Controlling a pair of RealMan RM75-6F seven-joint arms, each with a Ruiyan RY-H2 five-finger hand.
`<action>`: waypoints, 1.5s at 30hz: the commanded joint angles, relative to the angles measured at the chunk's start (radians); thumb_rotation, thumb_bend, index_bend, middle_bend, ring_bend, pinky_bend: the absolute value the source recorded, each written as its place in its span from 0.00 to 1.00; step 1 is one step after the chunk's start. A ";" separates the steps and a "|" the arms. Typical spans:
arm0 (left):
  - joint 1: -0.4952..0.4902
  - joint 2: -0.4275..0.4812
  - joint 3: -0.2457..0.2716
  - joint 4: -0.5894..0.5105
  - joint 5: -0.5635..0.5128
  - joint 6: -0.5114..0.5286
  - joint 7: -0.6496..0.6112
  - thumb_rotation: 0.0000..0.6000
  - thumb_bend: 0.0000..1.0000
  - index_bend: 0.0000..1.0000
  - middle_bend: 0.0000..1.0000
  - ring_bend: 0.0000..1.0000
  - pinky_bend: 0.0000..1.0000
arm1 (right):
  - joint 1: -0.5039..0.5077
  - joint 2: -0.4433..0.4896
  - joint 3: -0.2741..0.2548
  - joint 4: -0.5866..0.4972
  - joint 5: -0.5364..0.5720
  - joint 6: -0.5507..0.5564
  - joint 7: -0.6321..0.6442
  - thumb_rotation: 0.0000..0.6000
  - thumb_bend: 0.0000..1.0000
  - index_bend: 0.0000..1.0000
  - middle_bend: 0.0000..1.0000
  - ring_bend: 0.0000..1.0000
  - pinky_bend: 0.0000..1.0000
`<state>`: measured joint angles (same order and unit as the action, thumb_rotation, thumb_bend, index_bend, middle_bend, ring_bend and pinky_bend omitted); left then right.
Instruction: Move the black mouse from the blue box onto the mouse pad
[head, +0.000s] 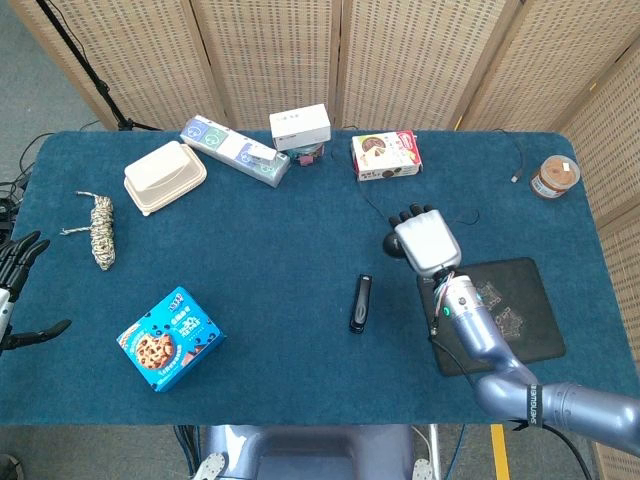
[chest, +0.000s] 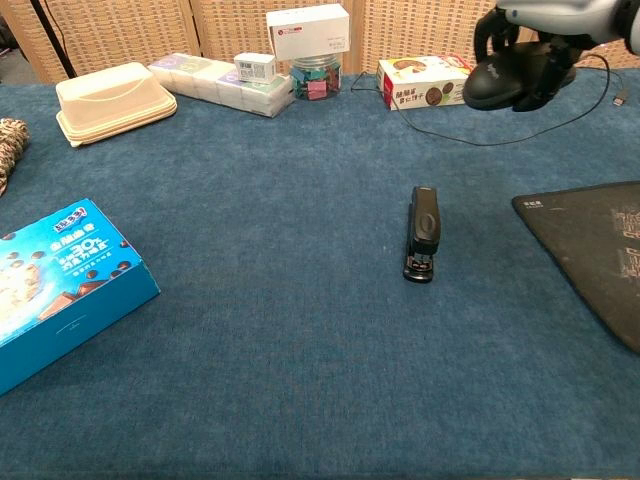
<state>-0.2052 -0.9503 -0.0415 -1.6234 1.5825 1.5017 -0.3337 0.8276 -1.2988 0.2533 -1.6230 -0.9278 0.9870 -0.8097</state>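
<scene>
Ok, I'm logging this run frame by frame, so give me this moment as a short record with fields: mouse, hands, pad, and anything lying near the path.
mouse: black mouse held off the table, cable trailing back over the cloth
right hand: right hand grips the mouse from above
left hand: left hand at the table's left edge, fingers apart, holding nothing
mouse pad: black mouse pad flat on the table, nothing on it
blue box: blue box near the front left, no mouse on it
near the path: black stapler lying left of the pad

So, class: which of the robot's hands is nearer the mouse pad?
Right. The right hand, holding the black mouse, hovers beside the mouse pad; the left hand sits over the table's far-left edge.
</scene>
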 joint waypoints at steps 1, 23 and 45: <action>-0.007 -0.005 -0.003 -0.006 -0.005 -0.015 0.018 1.00 0.07 0.00 0.00 0.00 0.00 | -0.019 0.034 -0.019 0.058 0.000 -0.034 0.063 1.00 0.49 0.52 0.46 0.30 0.40; -0.039 -0.037 -0.023 -0.033 -0.056 -0.092 0.145 1.00 0.07 0.00 0.00 0.00 0.00 | -0.122 0.097 -0.155 0.439 -0.201 -0.211 0.479 1.00 0.53 0.53 0.47 0.31 0.40; -0.054 -0.075 -0.028 -0.058 -0.084 -0.130 0.258 1.00 0.06 0.00 0.00 0.00 0.00 | -0.162 -0.018 -0.294 0.759 -0.582 -0.188 1.050 1.00 0.59 0.55 0.48 0.30 0.38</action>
<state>-0.2584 -1.0249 -0.0688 -1.6814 1.4993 1.3721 -0.0766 0.6614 -1.2959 -0.0269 -0.8886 -1.4869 0.7924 0.2165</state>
